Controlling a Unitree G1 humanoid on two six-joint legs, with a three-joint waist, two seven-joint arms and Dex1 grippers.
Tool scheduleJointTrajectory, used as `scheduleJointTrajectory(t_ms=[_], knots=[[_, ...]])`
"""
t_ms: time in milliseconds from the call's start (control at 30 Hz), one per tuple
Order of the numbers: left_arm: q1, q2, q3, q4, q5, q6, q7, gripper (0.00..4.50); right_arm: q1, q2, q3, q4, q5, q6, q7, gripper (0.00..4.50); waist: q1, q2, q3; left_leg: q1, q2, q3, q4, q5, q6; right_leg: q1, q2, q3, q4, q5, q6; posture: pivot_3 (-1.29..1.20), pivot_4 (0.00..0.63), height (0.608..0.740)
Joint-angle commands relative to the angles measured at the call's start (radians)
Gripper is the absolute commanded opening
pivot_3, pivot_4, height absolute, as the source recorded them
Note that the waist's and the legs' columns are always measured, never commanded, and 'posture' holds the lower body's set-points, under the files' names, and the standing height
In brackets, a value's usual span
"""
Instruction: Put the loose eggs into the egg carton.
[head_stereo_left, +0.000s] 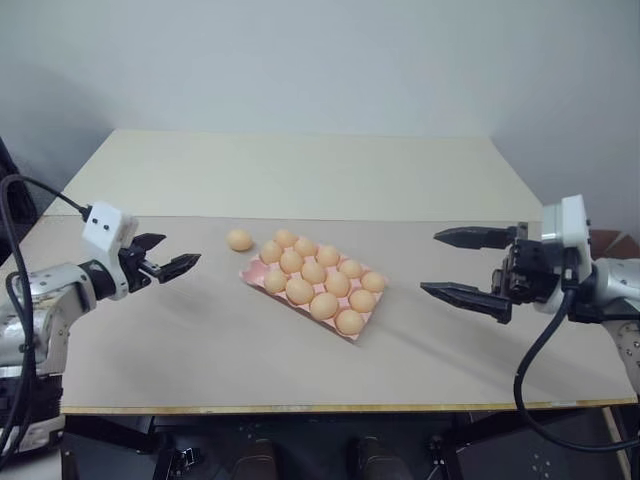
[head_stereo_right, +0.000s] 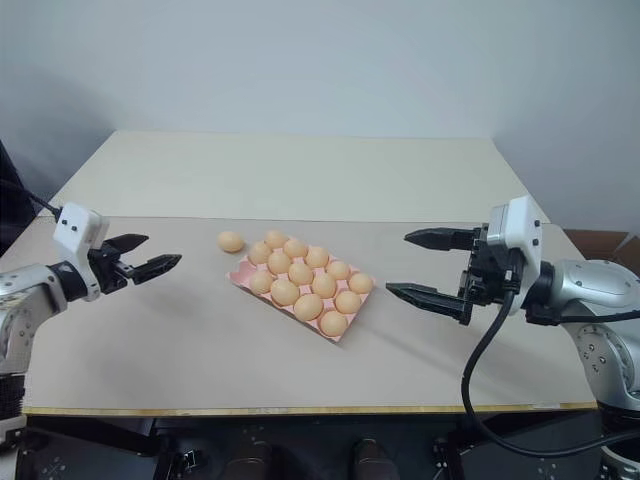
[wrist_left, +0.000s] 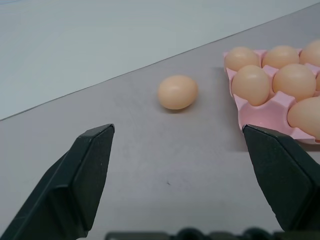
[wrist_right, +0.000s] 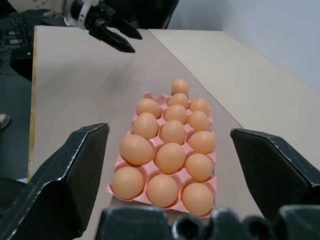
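Pink egg carton (head_stereo_left: 352, 322) mid-table holds fourteen eggs, looks nearly full; one loose egg (head_stereo_left: 239, 240) lies beside its far-left corner. Both left gripper (head_stereo_left: 166, 256) and right gripper (head_stereo_left: 468, 263) gape empty. Next: left grasps it.

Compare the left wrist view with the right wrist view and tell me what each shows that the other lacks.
Left wrist view alone: the open left gripper seen along its own fingers, close to the loose egg. Right wrist view alone: the open right gripper along its own fingers, all fourteen filled cups of the egg carton, and the left gripper across the table. Both share: the carton's eggs, the loose egg beside the carton, the tabletop.
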Motion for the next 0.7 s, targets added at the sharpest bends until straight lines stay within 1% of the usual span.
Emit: scheduleJointTrajectory(t_ms=[33, 233, 400, 467, 567, 700], knots=[[-0.002, 0.000, 0.022, -0.025, -0.020, 0.021, 0.028, 4.47, -0.012, -0.001, -0.017, -0.007, 0.004, -0.023, 0.012, 4.50, -0.001, 0.000, 0.000, 0.000, 0.000, 0.000, 0.000, 0.000, 0.000, 0.000, 0.000, 0.000, 0.000, 0.000, 0.000, 0.00, 0.150, 0.740], [-0.022, -0.018, 0.006, -0.004, -0.020, 0.021, 0.040, 4.47, -0.016, -0.003, -0.018, -0.010, 0.004, -0.021, 0.016, 4.50, -0.001, 0.000, 0.000, 0.000, 0.000, 0.000, 0.000, 0.000, 0.000, 0.000, 0.000, 0.000, 0.000, 0.000, 0.000, 0.00, 0.150, 0.740], [-0.115, -0.062, -0.078, 0.084, 0.004, -0.024, 0.017, 4.47, -0.027, -0.003, -0.012, -0.005, 0.002, -0.022, 0.020, 4.50, 0.003, 0.000, 0.000, 0.001, 0.000, 0.000, 0.000, 0.000, 0.000, 0.001, 0.000, 0.000, 0.000, 0.000, 0.000, 0.00, 0.150, 0.740], [-0.171, -0.082, -0.136, 0.164, 0.046, -0.076, 0.005, 4.47, -0.030, -0.002, -0.010, -0.005, 0.002, -0.022, 0.022, 4.50, 0.006, 0.000, 0.000, 0.001, 0.000, 0.000, 0.000, 0.000, 0.000, 0.001, 0.000, -0.001, 0.000, 0.000, 0.000, 0.00, 0.150, 0.740], [-0.299, -0.139, -0.210, 0.363, 0.115, -0.166, 0.011, 4.47, -0.029, -0.003, -0.013, -0.013, 0.006, -0.020, 0.020, 4.50, 0.008, 0.000, 0.000, 0.000, 0.000, 0.000, 0.000, 0.000, 0.000, 0.002, 0.000, -0.001, -0.001, 0.000, 0.001, 0.00, 0.150, 0.740], [-0.442, -0.213, -0.268, 0.606, 0.179, -0.290, 0.003, 4.47, -0.012, -0.006, -0.028, -0.035, 0.013, -0.014, 0.010, 4.50, 0.007, 0.000, 0.000, 0.000, -0.001, 0.000, 0.000, 0.000, 0.000, 0.002, 0.000, -0.001, -0.001, 0.001, 0.001, 0.00, 0.150, 0.740]])
